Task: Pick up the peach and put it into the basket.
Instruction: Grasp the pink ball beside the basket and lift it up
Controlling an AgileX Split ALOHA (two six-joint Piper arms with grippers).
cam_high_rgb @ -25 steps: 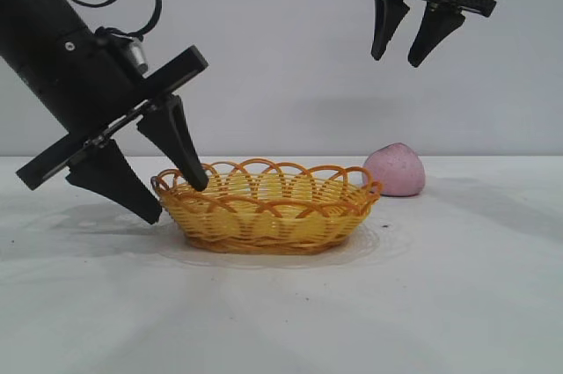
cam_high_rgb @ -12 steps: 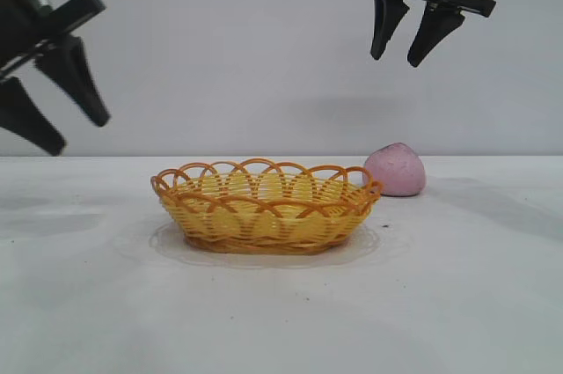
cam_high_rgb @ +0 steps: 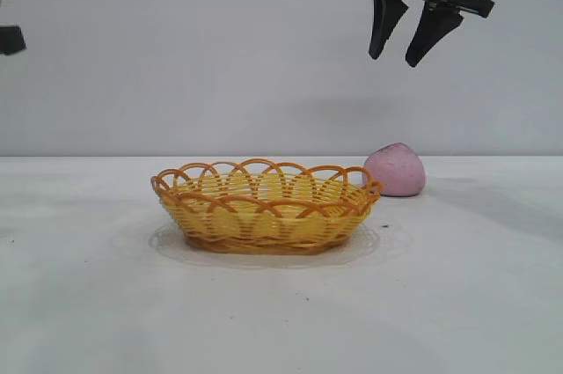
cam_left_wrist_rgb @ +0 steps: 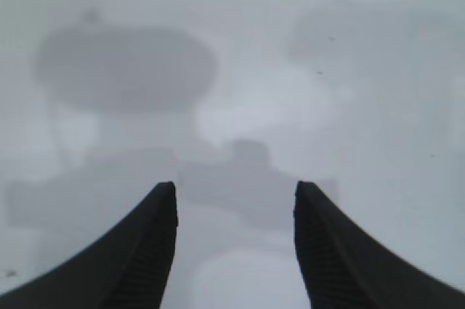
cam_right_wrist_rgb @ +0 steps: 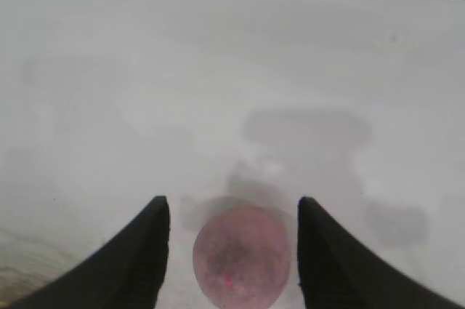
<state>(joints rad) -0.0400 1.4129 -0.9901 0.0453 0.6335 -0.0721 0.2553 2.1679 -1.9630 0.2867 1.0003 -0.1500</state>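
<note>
The pale pink peach [cam_high_rgb: 395,170] rests on the white table just behind the right end of the basket [cam_high_rgb: 265,207], a yellow wicker oval with an orange looped rim. My right gripper [cam_high_rgb: 404,55] hangs open high above the peach, fingers pointing down. In the right wrist view the peach [cam_right_wrist_rgb: 241,254] lies far below, framed between the open fingers of the right gripper [cam_right_wrist_rgb: 233,204]. My left gripper [cam_left_wrist_rgb: 235,190] is open with only bare table beneath it; in the exterior view just a sliver of the left arm [cam_high_rgb: 10,40] shows at the left edge.
The white table [cam_high_rgb: 281,304] spreads wide around the basket, with a plain grey wall behind. Shadows of the arms fall on the tabletop [cam_left_wrist_rgb: 123,69].
My left arm has lifted away from the basket's left rim and swung up and out past the left edge. The right gripper, peach and basket have stayed put.
</note>
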